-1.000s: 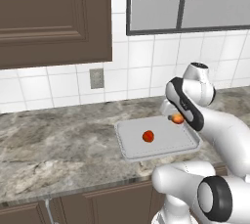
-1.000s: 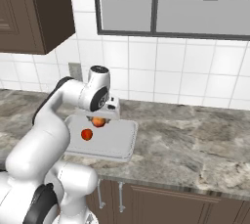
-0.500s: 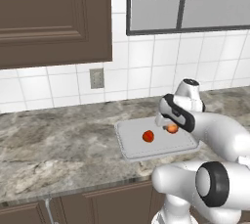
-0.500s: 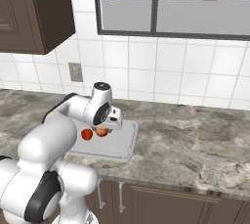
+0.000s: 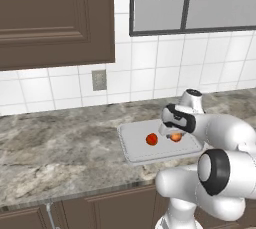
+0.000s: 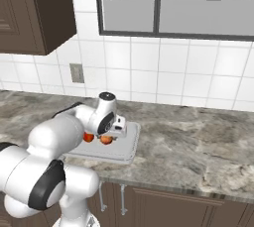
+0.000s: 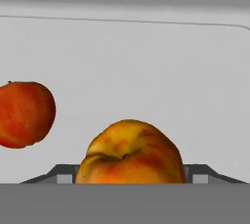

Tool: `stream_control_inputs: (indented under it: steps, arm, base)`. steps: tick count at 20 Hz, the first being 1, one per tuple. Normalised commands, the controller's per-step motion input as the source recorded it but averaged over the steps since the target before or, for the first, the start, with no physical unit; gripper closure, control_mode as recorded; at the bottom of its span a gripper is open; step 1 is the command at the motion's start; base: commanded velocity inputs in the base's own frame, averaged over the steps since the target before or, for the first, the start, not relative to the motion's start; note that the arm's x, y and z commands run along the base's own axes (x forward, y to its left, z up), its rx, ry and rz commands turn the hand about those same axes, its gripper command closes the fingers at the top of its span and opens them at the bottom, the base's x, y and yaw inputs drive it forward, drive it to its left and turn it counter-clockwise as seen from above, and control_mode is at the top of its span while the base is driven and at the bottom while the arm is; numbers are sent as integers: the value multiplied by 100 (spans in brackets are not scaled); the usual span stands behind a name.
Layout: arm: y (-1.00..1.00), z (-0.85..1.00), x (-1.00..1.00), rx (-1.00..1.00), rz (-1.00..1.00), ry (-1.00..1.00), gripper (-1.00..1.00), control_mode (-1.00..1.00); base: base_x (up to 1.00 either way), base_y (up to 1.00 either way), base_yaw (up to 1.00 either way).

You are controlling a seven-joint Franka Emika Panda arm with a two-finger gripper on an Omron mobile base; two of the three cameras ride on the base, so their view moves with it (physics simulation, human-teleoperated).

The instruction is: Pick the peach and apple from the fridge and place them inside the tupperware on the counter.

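Grey tupperware (image 5: 131,150) sits on the counter (image 5: 60,148) in your left base view, with the apple (image 5: 151,139) inside it near the middle. The peach (image 5: 175,136) is just beside the apple, under the gripper (image 5: 172,134), low over the tray floor.

Right base view: peach (image 6: 106,140) and apple (image 6: 89,137) both lie within the tupperware (image 6: 126,149) rim, arm partly covering them.

Hand view: the peach (image 7: 131,152) sits between the finger tips, which look closed on it; the apple (image 7: 24,114) is close by, not touching. I can't tell if the peach rests on the tray yet.

Risks: release it high and it rolls into the apple or toward the rim. Lift out skewed and a finger drags it along.
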Motion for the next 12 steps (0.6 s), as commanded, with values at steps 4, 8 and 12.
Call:
stream_control_inputs:
  steps: [4,8,12]
  arm:
    - [-5,-31,4,0,0,0,100,-100]
    - [-1,-28,7,0,0,0,100,-100]
    - [-1,-28,3,0,0,0,-100,-100]
  base:
    - [0,0,0]
    - [0,0,0]
    - [0,0,0]
